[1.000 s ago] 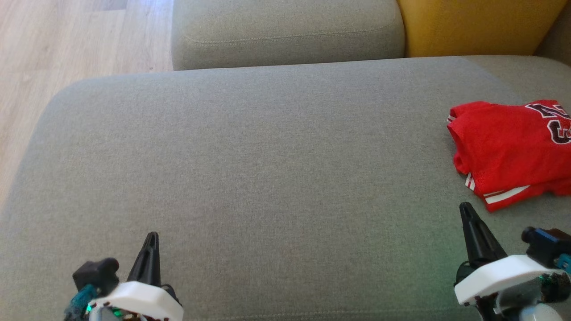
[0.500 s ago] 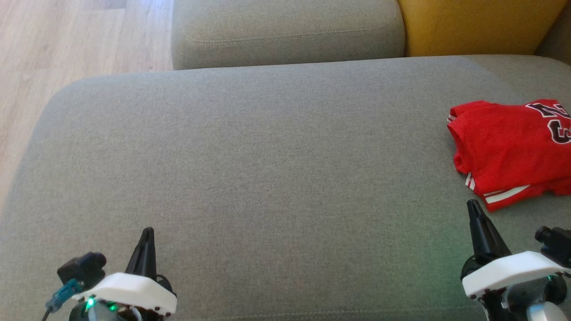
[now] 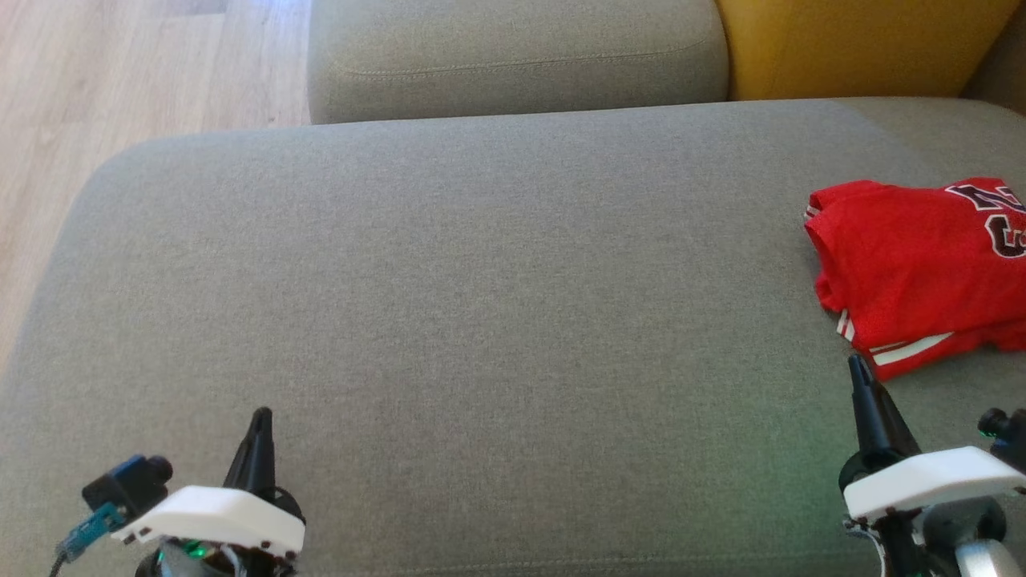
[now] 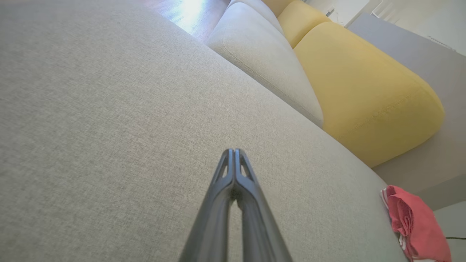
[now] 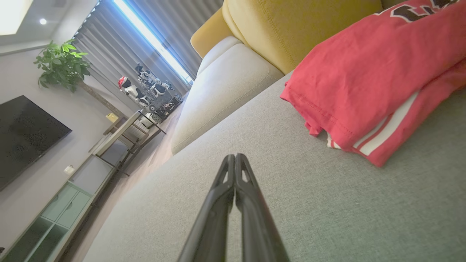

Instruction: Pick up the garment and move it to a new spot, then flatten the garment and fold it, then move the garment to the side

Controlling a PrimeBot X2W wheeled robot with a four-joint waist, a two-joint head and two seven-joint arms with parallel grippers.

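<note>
Folded garment [image 3: 914, 272] sits on the sofa [image 3: 481, 280] at one o'clock from my right pincer [image 3: 858, 365], close; that and my left pincer [image 3: 261, 415] are pressed together.

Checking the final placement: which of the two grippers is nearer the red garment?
The right gripper, shut, tips just short of the striped edge of the red garment. The left gripper, also shut, sits far across the grey seat cushion.

Home living room, grey sofa [image 3: 449, 304], television [image 5: 25, 134], potted plant [image 5: 63, 63]
</note>
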